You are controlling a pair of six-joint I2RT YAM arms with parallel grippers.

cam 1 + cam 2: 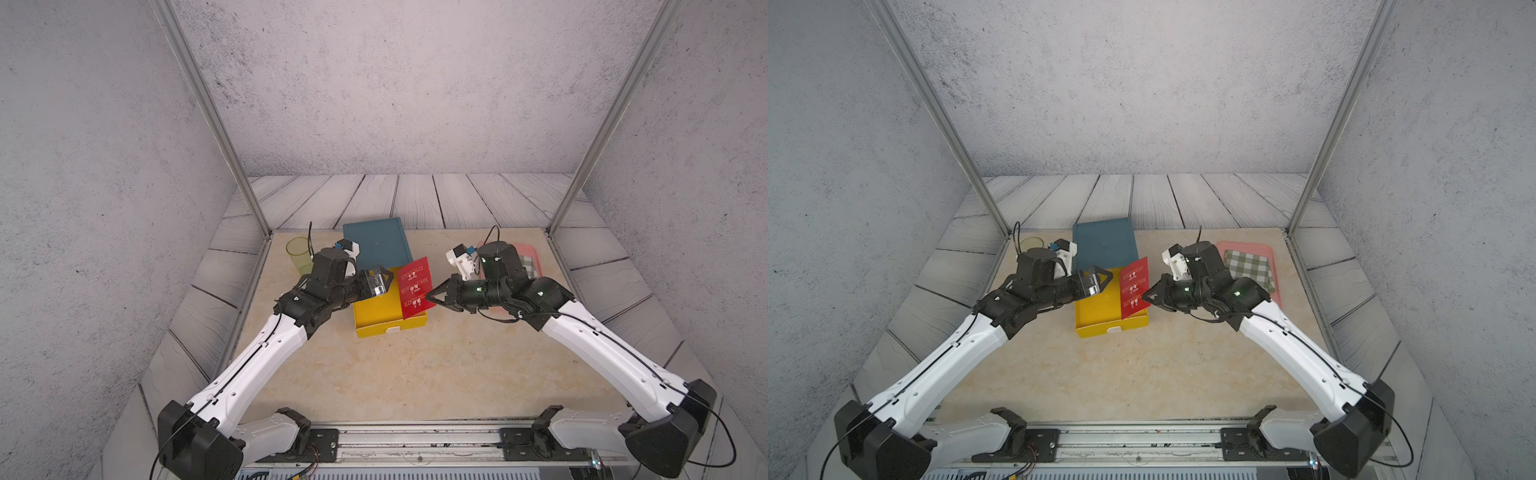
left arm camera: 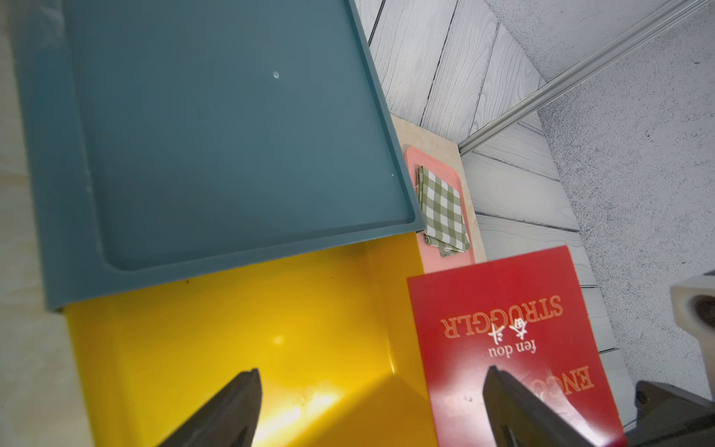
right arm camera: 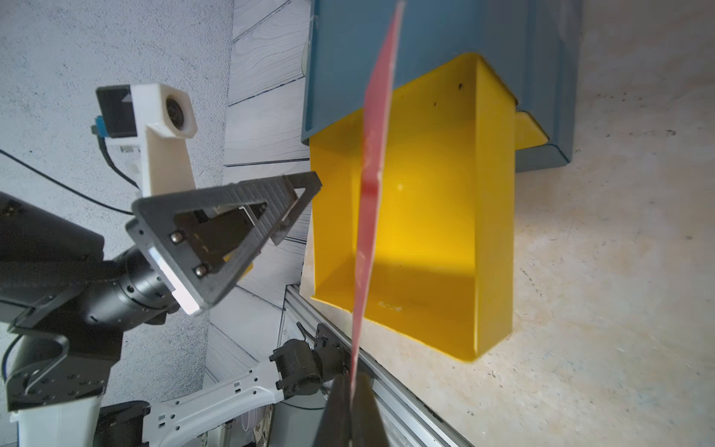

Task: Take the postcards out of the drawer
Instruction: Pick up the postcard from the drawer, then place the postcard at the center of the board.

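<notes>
Sitting on beige tabletop (image 1: 415, 374) within grey walls (image 1: 374, 83), drawer (image 1: 374, 313) is open; postcards (image 1: 413, 286) (count unclear) are pinched above it by right gripper (image 1: 430, 296); left gripper (image 2: 371, 375) is spread.

Walls (image 1: 374, 83) were speckled grey on 3 sides. 2 aluminium posts (image 1: 217, 124) stood at the beige tabletop's (image 1: 415, 374) rear corners. Floor (image 1: 415, 199) was grey plank-pattern, lighting even.

Checked cloth (image 1: 1250, 268) folded on pink tray (image 1: 1246, 246); translucent green cup (image 1: 298, 253) upright, table's (image 1: 415, 365) far corner.

right claw (image 3: 353, 387) pinching red postcard (image 3: 372, 185) edge-on, yellow drawer (image 3: 493, 232) open
</notes>
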